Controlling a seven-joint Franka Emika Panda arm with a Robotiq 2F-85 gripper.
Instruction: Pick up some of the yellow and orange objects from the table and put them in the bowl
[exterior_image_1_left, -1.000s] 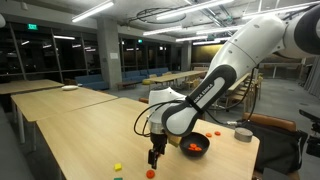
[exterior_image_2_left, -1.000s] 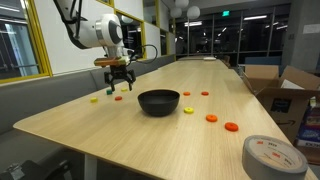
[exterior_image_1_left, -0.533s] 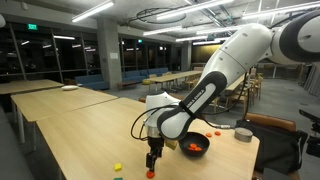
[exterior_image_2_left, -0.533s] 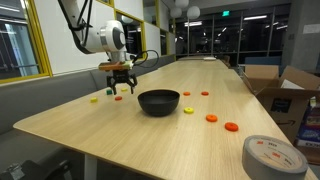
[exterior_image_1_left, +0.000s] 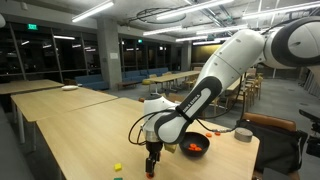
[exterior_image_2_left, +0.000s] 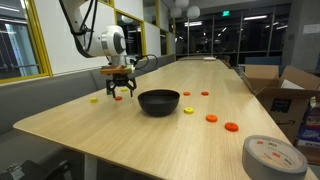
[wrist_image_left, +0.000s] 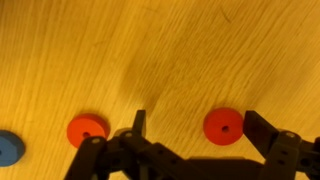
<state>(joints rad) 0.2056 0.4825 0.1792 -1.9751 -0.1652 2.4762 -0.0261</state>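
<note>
The gripper is held low over the table, its jaws spread as wide as they go, and nothing is gripped. In the wrist view an orange disc is framed between the two fingers, lying flat on the wood and, as far as can be seen, untouched. A second orange disc is left just outside the fingers, with a blue disc beyond it at the edge of the frame. A pick is judged to be lined up but not yet made. Plenty is left on the table: a yellow piece is seen near the gripper, and several orange pieces are scattered on the far side of the bowl. The black bowl itself is set near the gripper but clearly apart from it. From one low angle its inside reads only as dark and no contents can be made out. In an exterior view an orange patch is caught at the bowl, and it lies inside the rim, so some pieces can be counted as delivered. A tape roll is parked at the table's near corner. An open cardboard box is seen beyond the table edge, its contents not readable.
</note>
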